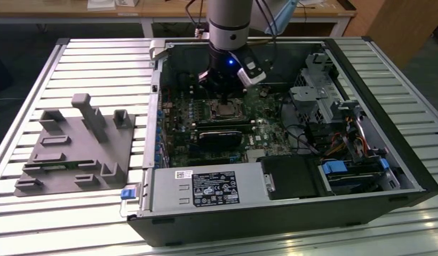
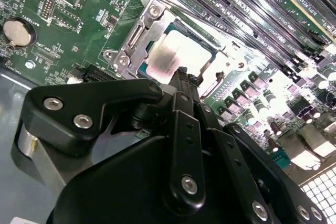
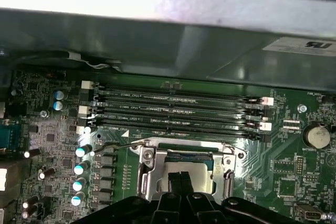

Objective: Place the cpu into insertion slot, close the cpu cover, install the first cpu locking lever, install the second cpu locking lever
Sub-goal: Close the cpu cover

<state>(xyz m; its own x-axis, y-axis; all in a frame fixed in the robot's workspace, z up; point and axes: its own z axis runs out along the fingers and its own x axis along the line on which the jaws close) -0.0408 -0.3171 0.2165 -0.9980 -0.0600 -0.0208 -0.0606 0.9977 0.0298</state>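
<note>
closed jaws just above the cpu [image 2: 174,56]

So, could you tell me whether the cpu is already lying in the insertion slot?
Yes, in the second wrist view the cpu lies flat in the insertion slot, with the silver cpu cover framing it.

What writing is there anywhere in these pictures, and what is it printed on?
Black label on the metal box, exterior view: too small to read.
White sticker beside it: too small to read.
White label on the metal wall, first wrist view: blurred, unreadable.
White lettering on the motherboard by the memory slots, first wrist view: too small to read surely.
</note>
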